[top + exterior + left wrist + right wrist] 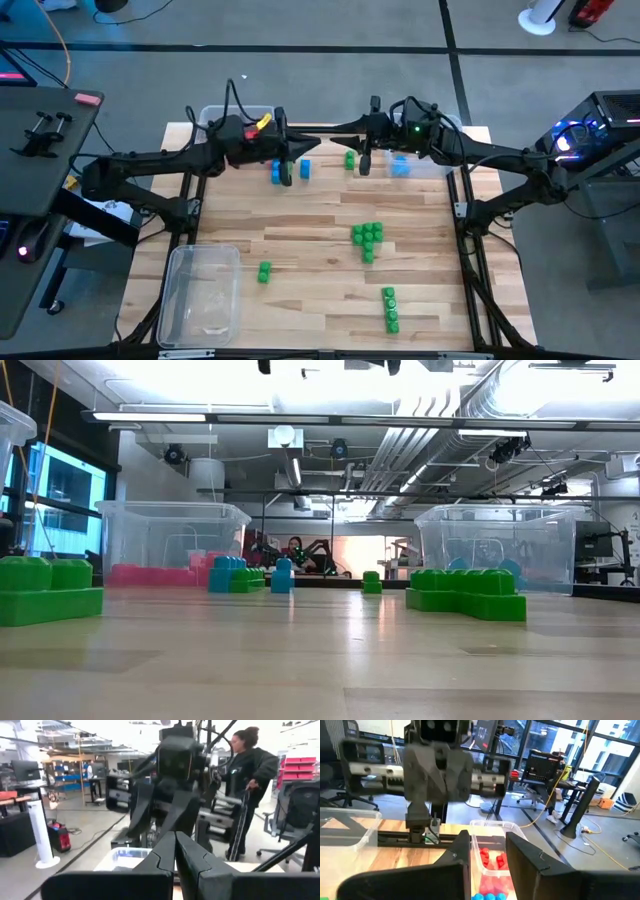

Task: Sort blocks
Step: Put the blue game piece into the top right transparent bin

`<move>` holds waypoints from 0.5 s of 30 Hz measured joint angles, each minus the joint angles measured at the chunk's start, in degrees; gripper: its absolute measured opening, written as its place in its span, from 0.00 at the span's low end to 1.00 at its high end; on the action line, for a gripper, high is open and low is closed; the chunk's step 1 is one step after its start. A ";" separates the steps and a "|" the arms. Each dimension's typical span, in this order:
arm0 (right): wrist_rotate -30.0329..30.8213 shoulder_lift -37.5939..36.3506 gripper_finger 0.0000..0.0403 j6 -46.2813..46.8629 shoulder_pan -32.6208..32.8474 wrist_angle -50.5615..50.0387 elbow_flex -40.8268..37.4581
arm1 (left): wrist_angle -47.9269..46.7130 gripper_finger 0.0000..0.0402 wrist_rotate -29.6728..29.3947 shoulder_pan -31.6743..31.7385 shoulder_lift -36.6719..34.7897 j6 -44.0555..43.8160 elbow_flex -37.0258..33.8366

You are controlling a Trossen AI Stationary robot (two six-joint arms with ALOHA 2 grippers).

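Green blocks lie on the wooden table: a cluster [367, 237] mid-table, a single one [264, 271], a short row [390, 308] near the front and one [349, 158] at the back. Two blue blocks [277, 172] [304, 168] stand below my left gripper. Both grippers hang high over the table's far middle, level and facing each other. My left gripper [316, 148] [175, 851] is shut on nothing. My right gripper [350, 128] [489, 840] is only slightly open, with nothing between its fingers. Red blocks [490, 860] lie in the far-left bin.
A clear bin [200, 295] stands at the table's near left corner. A second bin [215, 112] sits at the far left under my left arm, and a third [425, 165], holding blue blocks, at the far right under my right arm. A person [250, 770] stands beyond the table.
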 joint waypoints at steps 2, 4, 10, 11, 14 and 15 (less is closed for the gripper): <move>-0.19 0.00 0.16 -0.03 -0.02 0.16 0.00 | -0.08 0.00 2.00 0.50 0.17 -0.77 0.00; -1.61 0.02 0.16 0.29 -0.04 0.15 0.00 | 1.07 0.00 4.08 0.60 0.83 -2.88 0.02; -2.51 1.43 0.16 1.43 -0.02 0.54 0.00 | 9.00 0.00 9.16 -1.30 5.84 -7.75 -0.07; -2.62 1.91 0.16 1.68 -0.02 1.02 0.00 | 9.93 0.00 9.07 -1.62 6.44 -7.53 -0.04; -4.82 3.33 0.16 3.39 -0.04 2.60 0.00 | 10.73 0.00 7.24 -1.78 7.91 -7.51 -0.04; -5.17 3.78 0.16 3.54 0.06 2.81 0.00 | 10.29 0.00 6.56 -1.76 8.26 -7.49 -0.04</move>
